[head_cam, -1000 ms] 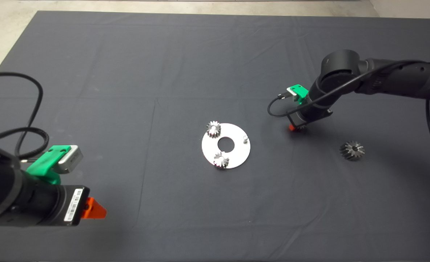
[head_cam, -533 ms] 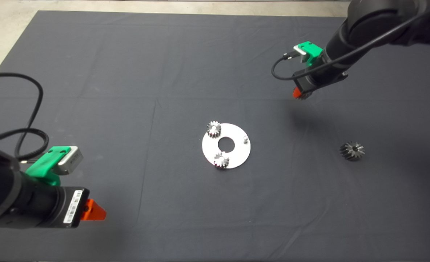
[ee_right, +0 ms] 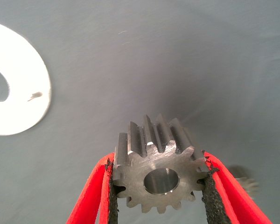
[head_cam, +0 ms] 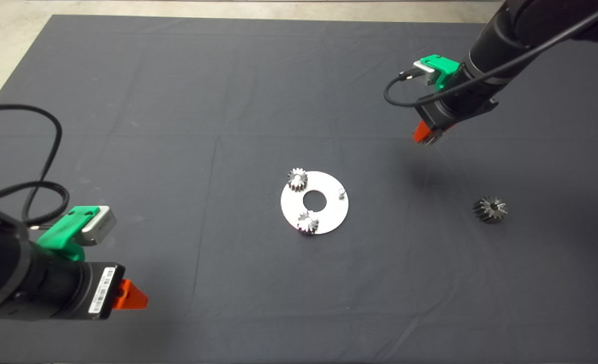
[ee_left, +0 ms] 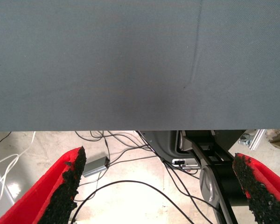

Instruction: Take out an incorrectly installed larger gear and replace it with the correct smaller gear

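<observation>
Dark mat (head_cam: 177, 101) over table; pale concrete floor (head_cam: 5, 30) beyond; cables (ee_left: 130, 186) strewn.

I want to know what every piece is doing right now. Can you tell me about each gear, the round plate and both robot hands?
right gripper: raised above the mat, shut on the smaller gear.
larger gear: lying loose on the mat, off the plate.
plate: flat on the mat, one bare peg.
two small gears: sitting on the plate.
left gripper: parked at the lower left edge, open, empty.
</observation>
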Action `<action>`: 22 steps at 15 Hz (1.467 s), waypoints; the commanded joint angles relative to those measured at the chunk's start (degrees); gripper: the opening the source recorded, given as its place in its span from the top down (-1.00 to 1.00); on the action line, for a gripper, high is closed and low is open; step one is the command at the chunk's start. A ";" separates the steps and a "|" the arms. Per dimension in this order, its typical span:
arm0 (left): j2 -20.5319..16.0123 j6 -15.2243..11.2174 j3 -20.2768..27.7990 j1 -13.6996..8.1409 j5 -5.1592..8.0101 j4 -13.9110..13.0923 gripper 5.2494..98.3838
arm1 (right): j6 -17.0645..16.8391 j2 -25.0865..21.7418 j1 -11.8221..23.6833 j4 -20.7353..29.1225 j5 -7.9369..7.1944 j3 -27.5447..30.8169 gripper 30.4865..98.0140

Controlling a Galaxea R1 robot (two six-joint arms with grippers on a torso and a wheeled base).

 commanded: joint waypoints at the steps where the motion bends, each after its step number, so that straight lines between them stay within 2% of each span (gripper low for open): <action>1: -1.21 -0.02 1.45 -0.05 3.82 0.23 -0.59 | 0.40 0.58 2.69 5.87 4.18 1.38 0.82; 2: -1.94 -0.02 2.21 -0.05 3.82 0.23 -0.59 | 0.40 1.17 2.69 7.14 5.36 1.38 0.82; 4: -2.21 0.24 3.81 -0.05 3.82 0.23 -0.59 | 0.40 2.97 2.69 8.84 5.62 -0.35 0.83; 6: -2.21 0.51 4.15 -0.05 3.82 0.23 -0.59 | 0.40 5.97 2.51 9.35 4.66 -4.03 0.84; 10: -2.30 0.42 4.15 -0.05 3.91 0.37 -0.59 | 0.31 11.65 2.22 9.18 0.95 -6.90 0.84; 14: -2.30 0.42 4.15 -0.05 3.91 0.40 -0.59 | 0.31 15.43 1.09 9.09 0.35 -8.74 0.84; 17: -2.30 0.33 4.15 -0.05 3.91 0.56 -0.59 | 0.22 16.49 -2.13 7.72 -0.97 -10.67 0.84; 19: -2.30 0.33 4.24 -0.05 3.91 0.58 -0.59 | 0.22 17.17 -5.33 4.28 -3.45 -11.01 0.83; 22: -2.25 0.24 4.24 -0.05 3.82 0.67 -0.59 | 0.13 17.26 -6.63 3.55 -3.64 -10.62 0.84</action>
